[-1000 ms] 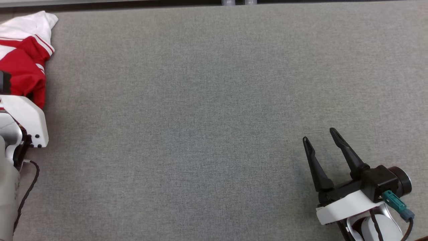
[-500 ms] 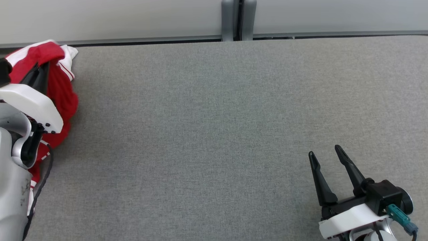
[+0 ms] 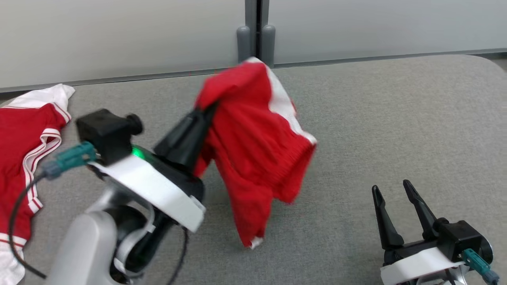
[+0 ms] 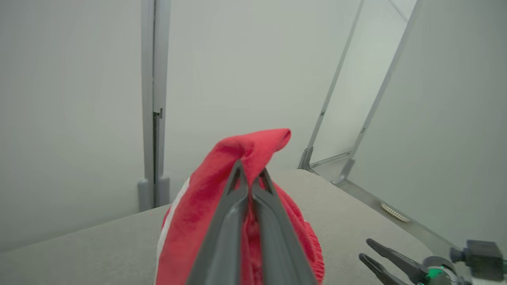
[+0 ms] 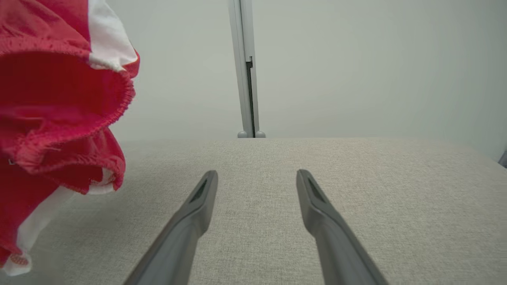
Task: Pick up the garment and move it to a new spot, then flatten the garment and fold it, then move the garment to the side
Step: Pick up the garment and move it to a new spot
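**Transfer of the garment to a new spot: left tool carrying, right tool idle**

The left tool was pinched shut on a small bunched fold of the red garment. The cloth hung in the air above the middle of the grey worktop, a white side stripe showing. Its lowest corner dangled close to the surface; whether it touched could not be told. The right tool sat low at the near right, fingers spread and empty, well apart from the cloth. A second red-and-white garment lay at the worktop's left edge.

The step in hand appeared to be the carry. Done well, it would call for a slow swing, since so narrow a pinch might let the fabric slip. The dangling corner should land first and the rest be drawn out along the surface rather than dropped in a heap. The open middle looked the best place for release, clear of the second garment and the rear edge, within reach of the right tool for flattening.
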Controlling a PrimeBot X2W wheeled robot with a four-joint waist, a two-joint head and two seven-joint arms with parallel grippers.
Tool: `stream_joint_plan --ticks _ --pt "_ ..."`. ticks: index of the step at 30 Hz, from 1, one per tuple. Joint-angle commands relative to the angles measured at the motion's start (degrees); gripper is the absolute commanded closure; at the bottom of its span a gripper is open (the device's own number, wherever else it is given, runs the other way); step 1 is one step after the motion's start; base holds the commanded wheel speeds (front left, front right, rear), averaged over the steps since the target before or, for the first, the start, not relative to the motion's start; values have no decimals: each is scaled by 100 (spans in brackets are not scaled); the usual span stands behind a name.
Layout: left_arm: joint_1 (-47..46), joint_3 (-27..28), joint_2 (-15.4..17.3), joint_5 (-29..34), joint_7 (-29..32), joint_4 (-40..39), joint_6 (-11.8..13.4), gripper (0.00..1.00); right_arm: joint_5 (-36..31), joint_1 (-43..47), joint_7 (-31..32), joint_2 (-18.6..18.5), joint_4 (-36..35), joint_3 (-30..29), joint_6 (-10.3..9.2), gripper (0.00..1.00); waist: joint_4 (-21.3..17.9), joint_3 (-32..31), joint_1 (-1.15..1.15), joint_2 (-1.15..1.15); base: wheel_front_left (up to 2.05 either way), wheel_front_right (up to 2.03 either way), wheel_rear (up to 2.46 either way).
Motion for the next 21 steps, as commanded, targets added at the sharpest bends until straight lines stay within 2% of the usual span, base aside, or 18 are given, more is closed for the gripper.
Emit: stream_joint_plan --ticks 1,4,8,12,13,17,18,19,20,21 --pt "115 -146 -101 -97 77 -143 23 100 37 -39 -31 -27 -28 -24 1 0 -126 27 0 0 0 0 0" --pt "274 -521 -318 -98 225 -254 83 100 64 -90 -30 -26 -62 -60 1 0 -345 98 0 0 0 0 0" --pt "340 -889 -518 -26 224 357 78 100 158 -146 -30 -27 -89 -109 1 0 -663 236 0 0 0 0 0" --pt "70 -936 -603 117 3 1739 86 100 220 -121 -30 -24 -88 -166 1 0 -896 345 0 0 0 0 0" --pt "-107 -955 -628 226 -246 2564 29 100 263 -138 -30 -23 -103 -153 1 0 -1005 426 0 0 0 0 0" --pt "-455 -989 -691 455 -1042 3999 -65 100 325 -197 -30 -28 -69 -94 1 0 -1160 473 0 0 0 0 0" --pt "-520 -989 -710 505 -1283 4235 -66 79 336 -194 -30 -26 -59 -101 1 0 -1170 466 0 0 0 0 0" --pt "-572 -997 -728 557 -1517 4436 -77 64 343 -186 -30 -26 -58 -114 1 0 -1173 454 0 0 0 0 0" --pt "-605 -1030 -745 622 -1737 4582 -88 0 341 -159 -30 -27 -59 -139 1 0 -1163 433 0 0 0 0 0" --pt "-629 -1064 -759 688 -1968 4692 -97 0 327 -123 -31 -26 -61 -163 1 0 -1143 401 0 0 0 0 0"
